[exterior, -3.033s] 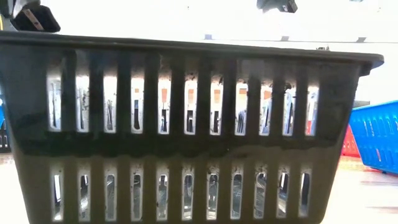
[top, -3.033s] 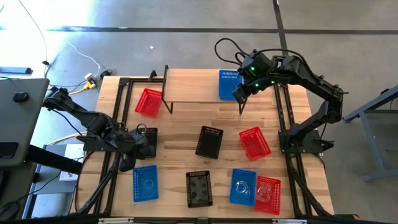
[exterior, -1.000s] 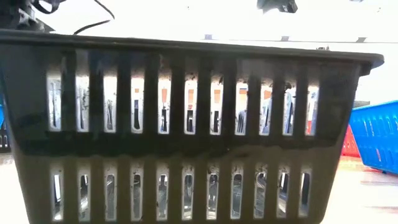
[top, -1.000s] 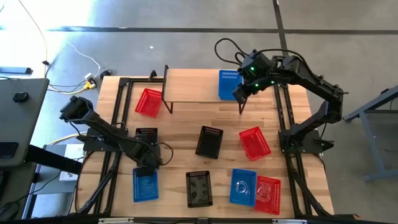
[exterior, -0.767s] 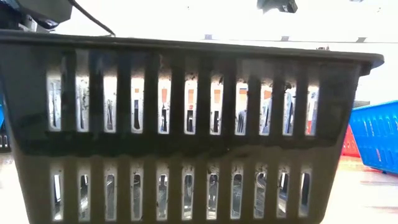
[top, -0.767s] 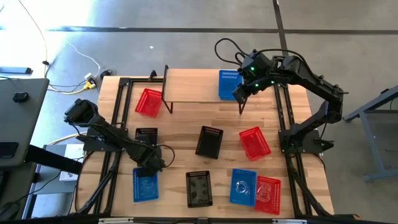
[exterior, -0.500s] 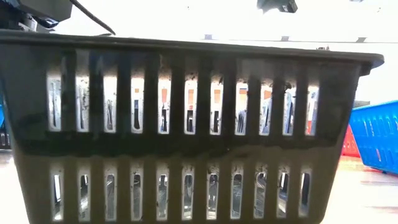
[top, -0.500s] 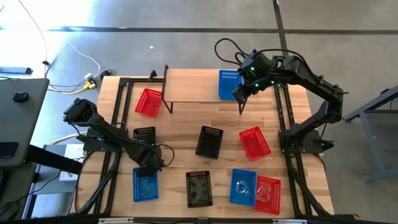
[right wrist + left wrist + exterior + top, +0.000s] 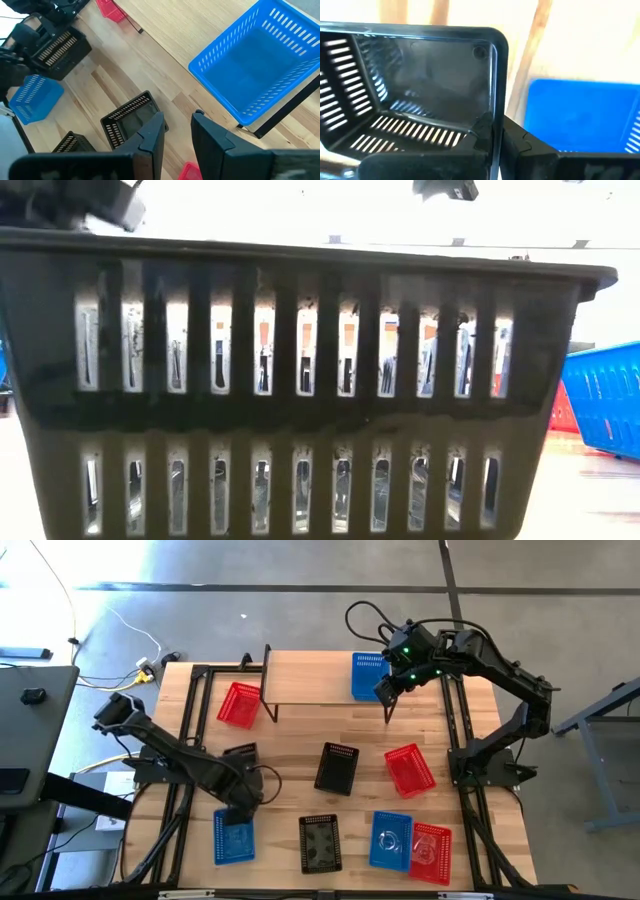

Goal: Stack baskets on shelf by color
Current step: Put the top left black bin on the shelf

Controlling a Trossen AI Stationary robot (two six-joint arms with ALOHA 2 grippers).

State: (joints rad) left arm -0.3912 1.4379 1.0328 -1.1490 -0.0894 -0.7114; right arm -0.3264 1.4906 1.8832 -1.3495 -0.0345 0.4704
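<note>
Left tool (image 9: pixel 492 137) pinching rim of black basket (image 9: pixel 238 754), left side of bench (image 9: pixel 300 740), just far of blue basket (image 9: pixel 233 838). Right tool (image 9: pixel 177 127) fingers apart, empty, beside blue basket on shelf (image 9: pixel 310 680).

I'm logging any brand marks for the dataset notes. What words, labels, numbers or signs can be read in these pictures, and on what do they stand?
None can be read: no text shows on the baskets, such as the blue basket on the shelf or the black basket in the left gripper, nor on the arms or table.
</note>
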